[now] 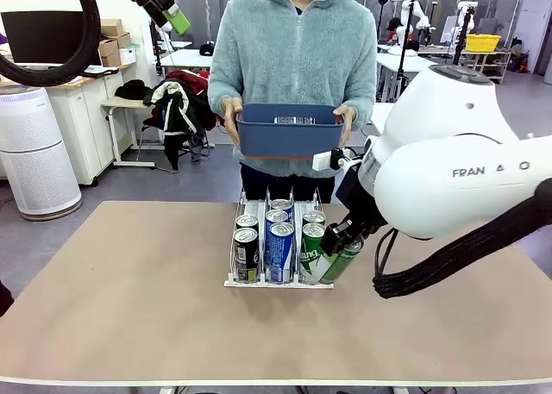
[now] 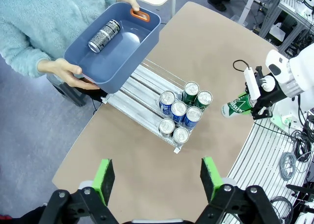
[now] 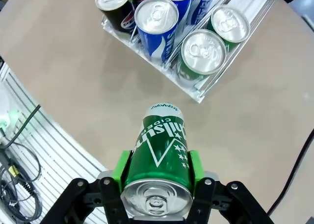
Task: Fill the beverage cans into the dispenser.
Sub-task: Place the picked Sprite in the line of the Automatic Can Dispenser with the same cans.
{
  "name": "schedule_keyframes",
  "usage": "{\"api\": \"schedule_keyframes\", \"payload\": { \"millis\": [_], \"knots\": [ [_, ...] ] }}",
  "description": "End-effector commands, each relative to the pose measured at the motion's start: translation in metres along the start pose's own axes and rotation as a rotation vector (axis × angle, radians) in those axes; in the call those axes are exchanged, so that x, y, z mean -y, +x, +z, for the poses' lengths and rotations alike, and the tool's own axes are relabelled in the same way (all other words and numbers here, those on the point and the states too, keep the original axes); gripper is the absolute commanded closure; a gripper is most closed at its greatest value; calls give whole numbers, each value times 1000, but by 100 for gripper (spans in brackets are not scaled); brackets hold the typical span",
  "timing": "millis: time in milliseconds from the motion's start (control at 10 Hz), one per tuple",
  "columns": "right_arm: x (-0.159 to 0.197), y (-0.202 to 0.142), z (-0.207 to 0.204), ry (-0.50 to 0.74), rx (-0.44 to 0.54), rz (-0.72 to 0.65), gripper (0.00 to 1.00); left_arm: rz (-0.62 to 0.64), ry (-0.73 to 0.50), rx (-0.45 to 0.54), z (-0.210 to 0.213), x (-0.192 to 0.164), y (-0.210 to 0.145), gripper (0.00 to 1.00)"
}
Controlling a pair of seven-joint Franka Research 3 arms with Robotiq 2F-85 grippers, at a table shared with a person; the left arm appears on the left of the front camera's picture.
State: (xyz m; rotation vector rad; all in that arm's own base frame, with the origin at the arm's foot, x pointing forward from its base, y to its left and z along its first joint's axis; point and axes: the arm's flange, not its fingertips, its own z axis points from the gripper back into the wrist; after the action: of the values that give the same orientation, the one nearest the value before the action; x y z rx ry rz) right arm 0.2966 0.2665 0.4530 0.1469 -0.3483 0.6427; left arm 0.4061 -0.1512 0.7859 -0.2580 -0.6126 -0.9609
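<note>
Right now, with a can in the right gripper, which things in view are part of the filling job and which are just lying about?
Job:
green can in the right gripper
dispenser holding seven cans
black can in the blue bin the person holds

Lying about:
white air purifier
cardboard boxes
clothes heap
yellow crate

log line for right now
right jaws: shut on green can, beside dispenser | left jaws: open, raised | person: holding blue bin, one can inside

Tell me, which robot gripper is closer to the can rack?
Right. The right gripper, holding a green can, is beside the right front corner of the dispenser; the left gripper hangs open high above the table, far off.
</note>
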Motion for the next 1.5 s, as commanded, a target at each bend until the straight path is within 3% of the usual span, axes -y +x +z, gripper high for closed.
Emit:
{"api": "schedule_keyframes", "payload": {
  "millis": [0, 100, 400, 900, 1400],
  "knots": [
    [4, 14, -6, -24, 33, 72, 42, 1, -6, 4, 0, -1, -2, 6],
    [0, 0, 0, 0, 0, 0, 42, 1, -6, 4, 0, -1, -2, 6],
    [3, 3, -8, -8, 0, 15, 42, 1, -6, 4, 0, -1, -2, 6],
    [17, 34, -28, 53, -40, -28, 42, 1, -6, 4, 0, -1, -2, 6],
    [50, 83, -55, -53, 17, -16, 42, 1, -6, 4, 0, -1, -2, 6]
  ]
}}
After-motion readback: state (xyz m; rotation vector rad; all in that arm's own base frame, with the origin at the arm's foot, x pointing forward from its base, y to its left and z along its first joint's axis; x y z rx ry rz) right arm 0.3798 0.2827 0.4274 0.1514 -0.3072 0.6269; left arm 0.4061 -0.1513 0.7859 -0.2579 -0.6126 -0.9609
